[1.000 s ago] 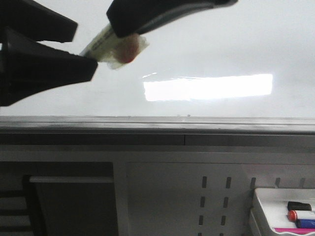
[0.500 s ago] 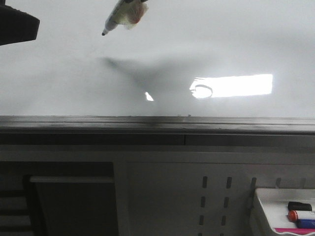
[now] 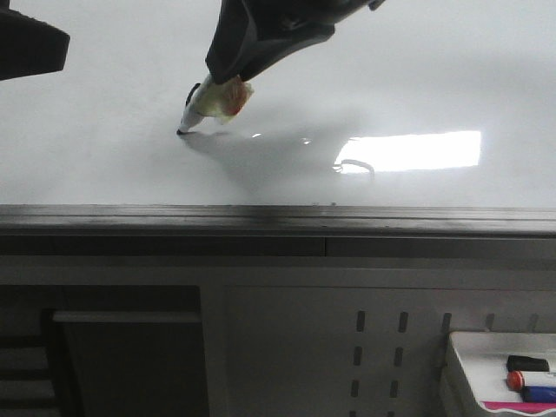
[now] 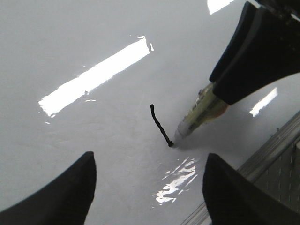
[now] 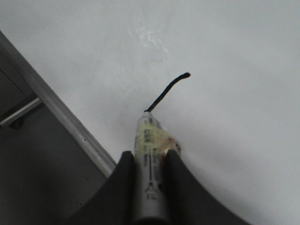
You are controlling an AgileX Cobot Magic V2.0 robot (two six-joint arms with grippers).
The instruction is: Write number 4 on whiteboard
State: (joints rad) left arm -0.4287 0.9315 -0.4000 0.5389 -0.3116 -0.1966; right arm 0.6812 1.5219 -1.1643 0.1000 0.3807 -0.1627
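I see the right gripper (image 5: 149,161) clamped on the marker (image 5: 148,140), tip touching the whiteboard (image 3: 417,78) upper left of centre in front view; number 4 (image 4: 160,124) is just one short stroke; left gripper (image 4: 147,187) spread wide, empty; marker barrel mostly hidden btwn the fingers.

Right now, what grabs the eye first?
The right gripper pressing a marker tip to the whiteboard, with one short black stroke drawn, the start of the 4. Next, the bright glare to its right in the front view. The left gripper hangs open nearby, empty.
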